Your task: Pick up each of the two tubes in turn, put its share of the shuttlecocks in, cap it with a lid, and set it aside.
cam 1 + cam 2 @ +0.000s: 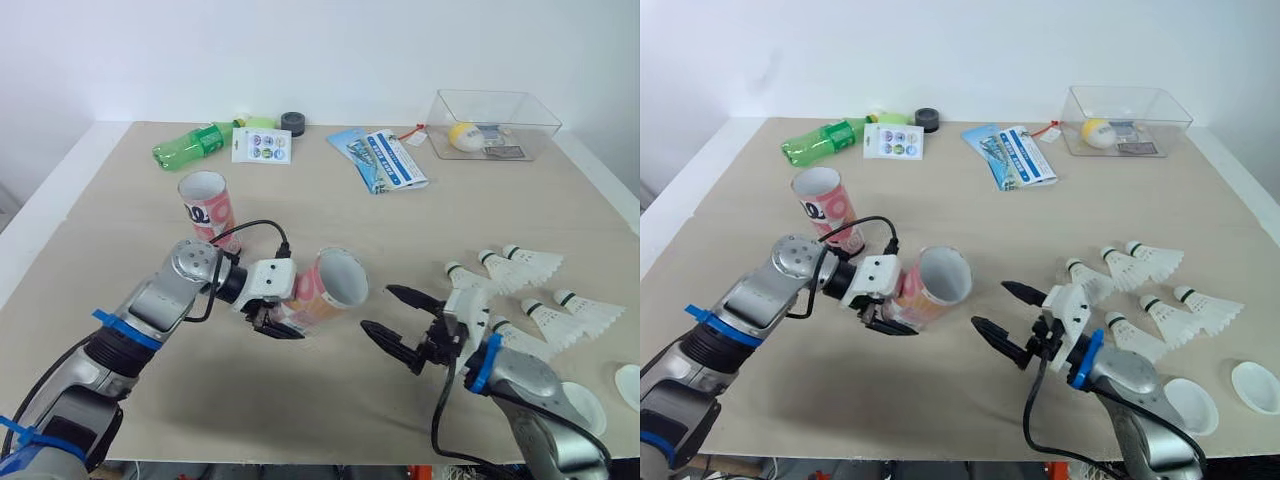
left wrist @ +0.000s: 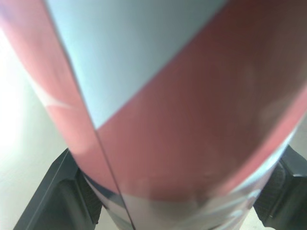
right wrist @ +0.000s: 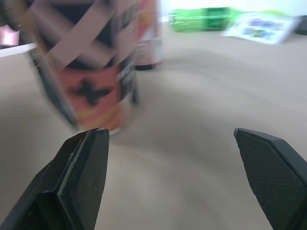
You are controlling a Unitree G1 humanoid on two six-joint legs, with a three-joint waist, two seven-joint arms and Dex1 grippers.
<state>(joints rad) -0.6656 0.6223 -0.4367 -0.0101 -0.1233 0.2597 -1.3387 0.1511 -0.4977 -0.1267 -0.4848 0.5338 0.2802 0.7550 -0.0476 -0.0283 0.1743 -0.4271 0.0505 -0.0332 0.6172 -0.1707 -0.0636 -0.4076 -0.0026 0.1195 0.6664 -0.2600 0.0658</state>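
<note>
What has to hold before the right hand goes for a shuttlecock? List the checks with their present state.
1. left hand clamped on the tilted tube: ok.
2. Tube's open mouth turned toward the right hand: ok.
3. Right hand open and empty: ok.
4. shuttlecocks lying loose on the table beside the right hand: ok.
5. Two lids on the table at the robot's right: ok.
6. Held tube empty inside: cannot tell.

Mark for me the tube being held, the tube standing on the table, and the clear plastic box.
held tube [image 1: 312,290], left eye view, side wall below the mouth.
standing tube [image 1: 210,215], left eye view, printed side wall.
clear plastic box [image 1: 535,142], left eye view, front wall.
</note>
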